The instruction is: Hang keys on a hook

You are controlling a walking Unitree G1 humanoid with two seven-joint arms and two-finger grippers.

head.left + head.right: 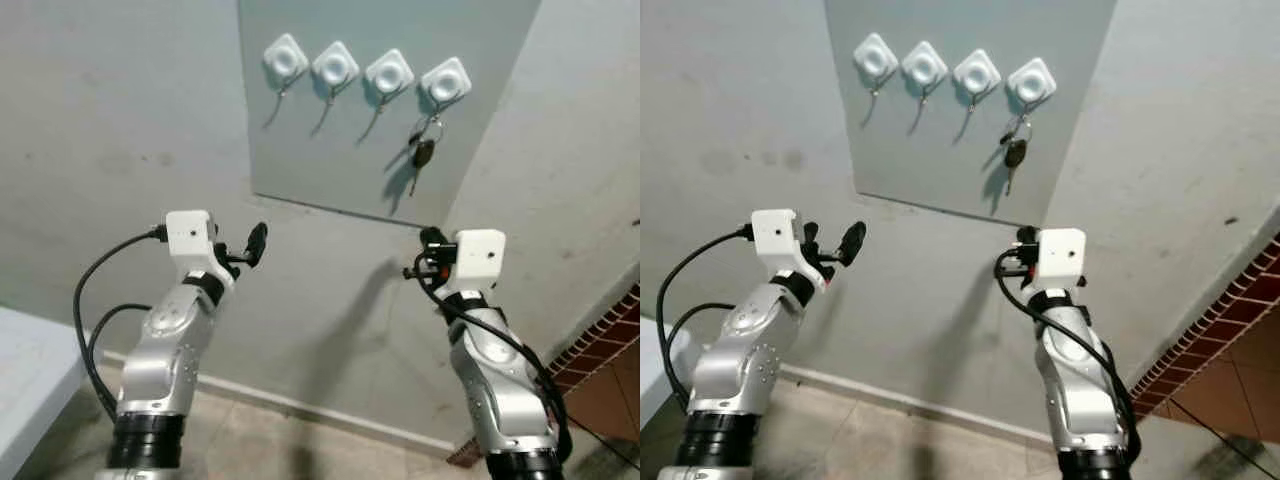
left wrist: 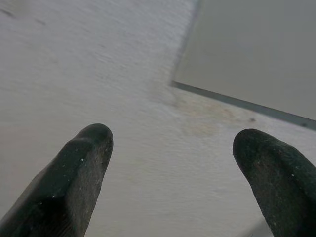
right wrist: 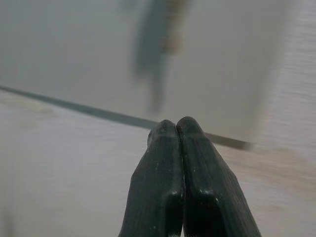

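Hanging keys, rightmost hook

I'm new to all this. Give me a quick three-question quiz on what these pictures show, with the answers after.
1. How many white hooks are on the grey panel?
2. True or false: the keys hang from the hook nearest the robot's left.
3. Which gripper has its fingers apart: A) left gripper B) right gripper?

Key
1. Four.
2. False: they hang from the hook nearest the robot's right.
3. A. The left wrist view shows a wide gap between its fingers; the right wrist view shows the right gripper's fingers pressed together, holding nothing.
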